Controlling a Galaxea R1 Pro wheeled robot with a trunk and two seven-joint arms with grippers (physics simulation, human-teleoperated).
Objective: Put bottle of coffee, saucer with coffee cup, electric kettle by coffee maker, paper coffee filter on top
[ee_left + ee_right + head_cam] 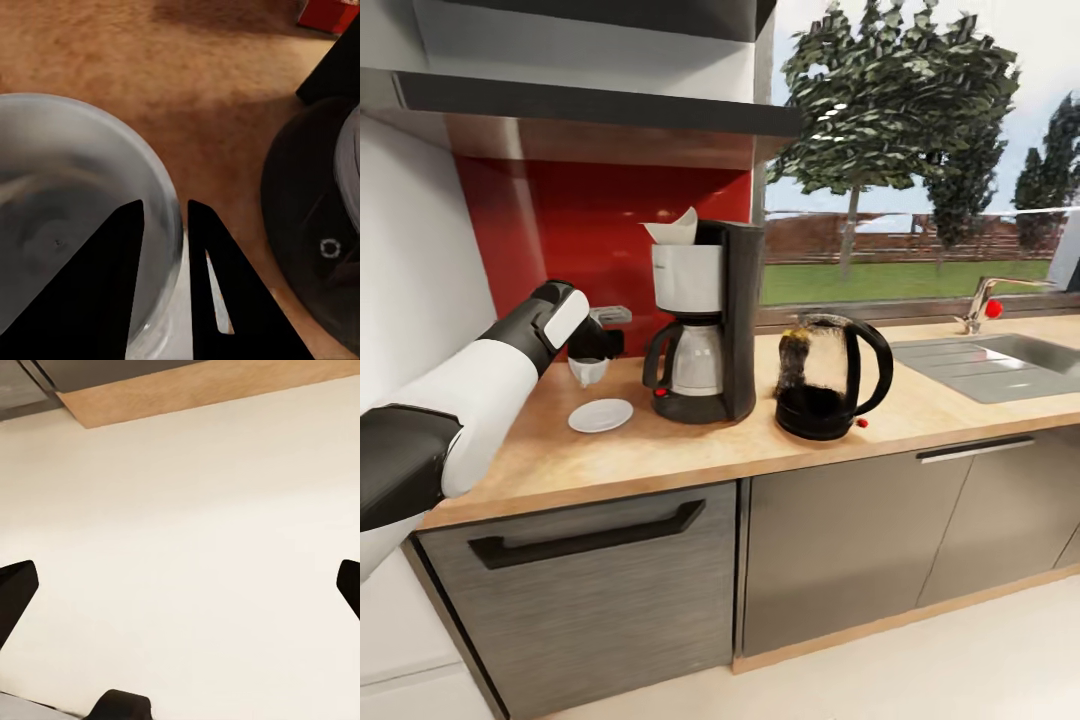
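Observation:
My left gripper (pixel 592 358) is shut on the rim of the white coffee cup (pixel 588 373), which hangs just over the far edge of the white saucer (pixel 600 415) on the kitchen countertop (pixel 660 445). In the left wrist view the cup (pixel 67 195) has its wall pinched between the fingers (pixel 127 277) of that gripper (pixel 165 206). To the right stands the coffee maker (pixel 705 320) with the paper coffee filter (pixel 672 228) on top. The electric kettle (pixel 825 378) is beside it. The bottle of coffee (pixel 791 345), dark with a yellowish top, is half hidden behind the kettle. My right gripper (pixel 180 585) is open over bare floor.
A steel sink (pixel 985 365) with a faucet (pixel 982 303) is set in the counter at the right. The black kitchen shelf (pixel 590 105) runs above the red backsplash. Grey cabinet fronts (pixel 590 590) sit below the worktop. The coffee maker's base (pixel 315 240) is close to the cup.

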